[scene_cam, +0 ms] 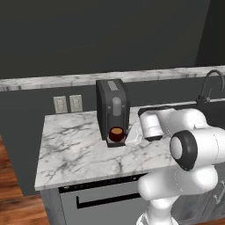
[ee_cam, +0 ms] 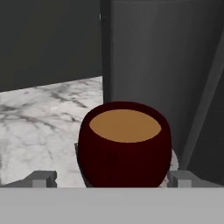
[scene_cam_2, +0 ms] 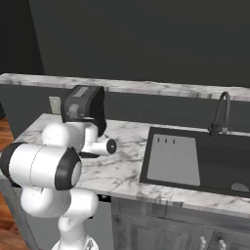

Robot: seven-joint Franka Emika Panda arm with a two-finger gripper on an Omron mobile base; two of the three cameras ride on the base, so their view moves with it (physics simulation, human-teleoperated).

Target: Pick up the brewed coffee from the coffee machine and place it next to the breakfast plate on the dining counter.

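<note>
Under the coffee machine (scene_cam: pixel 112 110) spout sits the mug (ee_cam: pixel 124 144), pincer (ee_cam: pixel 111 178) spread wide around it, nothing gripped; rigid, probably slick, nearly full, so squeeze mid-body and keep level.

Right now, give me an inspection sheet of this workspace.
Surface: white-grey veined marble worktop, dishwasher front below.
Job's things: small round dark red mug of light brown coffee sits on the drip tray of the tall boxy dark grey coffee machine, under its dispenser.
Clutter: nothing seen.
Grippers: two-finger gripper with jaws open, one fingertip on each side of the mug, not closed on it.
Cables: nothing seen.
Surroundings: black sink with curved dark faucet, two wall outlets, wooden floor.
</note>
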